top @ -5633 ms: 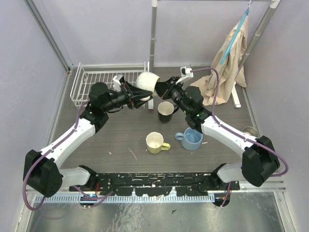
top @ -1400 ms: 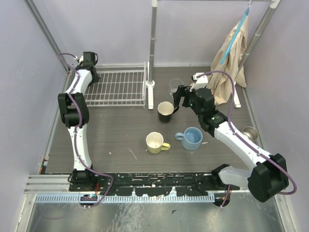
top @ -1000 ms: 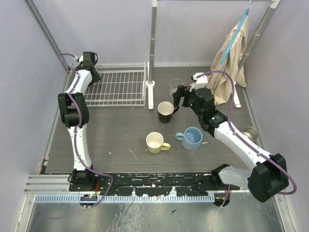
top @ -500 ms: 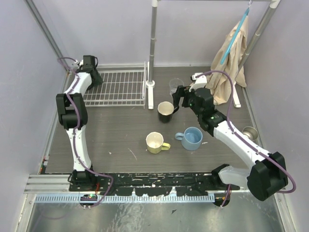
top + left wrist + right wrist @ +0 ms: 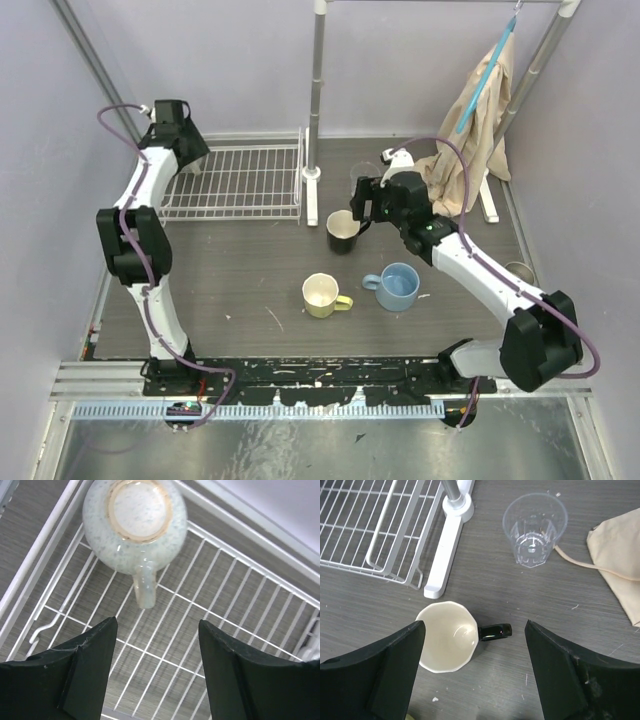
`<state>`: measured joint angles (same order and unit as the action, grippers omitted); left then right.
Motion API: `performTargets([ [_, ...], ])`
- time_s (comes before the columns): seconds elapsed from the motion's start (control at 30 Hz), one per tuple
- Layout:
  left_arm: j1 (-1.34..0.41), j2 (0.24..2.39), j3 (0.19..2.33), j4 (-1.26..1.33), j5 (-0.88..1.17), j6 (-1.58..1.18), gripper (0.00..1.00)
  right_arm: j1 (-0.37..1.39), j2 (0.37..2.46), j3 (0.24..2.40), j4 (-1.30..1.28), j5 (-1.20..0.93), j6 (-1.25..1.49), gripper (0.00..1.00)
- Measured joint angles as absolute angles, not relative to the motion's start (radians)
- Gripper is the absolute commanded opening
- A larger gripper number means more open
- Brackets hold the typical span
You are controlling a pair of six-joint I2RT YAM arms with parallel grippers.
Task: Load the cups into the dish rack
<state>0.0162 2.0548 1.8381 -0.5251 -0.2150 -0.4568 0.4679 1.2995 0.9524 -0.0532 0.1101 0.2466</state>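
The cream-white mug (image 5: 134, 517) is seated inverted in the dish rack (image 5: 240, 178). The left tool (image 5: 157, 630) is held spread above it, the right tool (image 5: 472, 625) spread above the black mug (image 5: 447, 637).

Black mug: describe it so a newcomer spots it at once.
Find the white wire rack at the table's far left. Off its near right corner stands the black mug, handle pointing right. Only it is black outside, cream inside; nearby stand a yellow mug, a blue mug, a clear glass.
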Motion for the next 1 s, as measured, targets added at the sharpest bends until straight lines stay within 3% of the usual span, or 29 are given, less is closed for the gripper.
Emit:
performTargets([
  [0.4, 0.016, 1.888, 1.868, -0.606, 0.013, -0.488, 0.78, 0.482, 1.439, 1.125, -0.295, -0.201, 0.139, 0.83],
  [0.6, 0.016, 1.726, 1.800, -0.637, 0.155, -0.534, 0.77, 0.612, 1.481, 1.164, -0.405, -0.329, -0.002, 0.83],
  [0.83, 0.016, 1.548, 1.633, -0.640, 0.285, -0.599, 0.77, 0.812, 1.536, 1.219, -0.501, -0.356, -0.149, 0.81],
  [1.0, 0.017, 1.456, 1.507, -0.652, 0.333, -0.631, 0.77, 0.860, 1.534, 1.219, -0.553, -0.310, -0.201, 0.80],
])
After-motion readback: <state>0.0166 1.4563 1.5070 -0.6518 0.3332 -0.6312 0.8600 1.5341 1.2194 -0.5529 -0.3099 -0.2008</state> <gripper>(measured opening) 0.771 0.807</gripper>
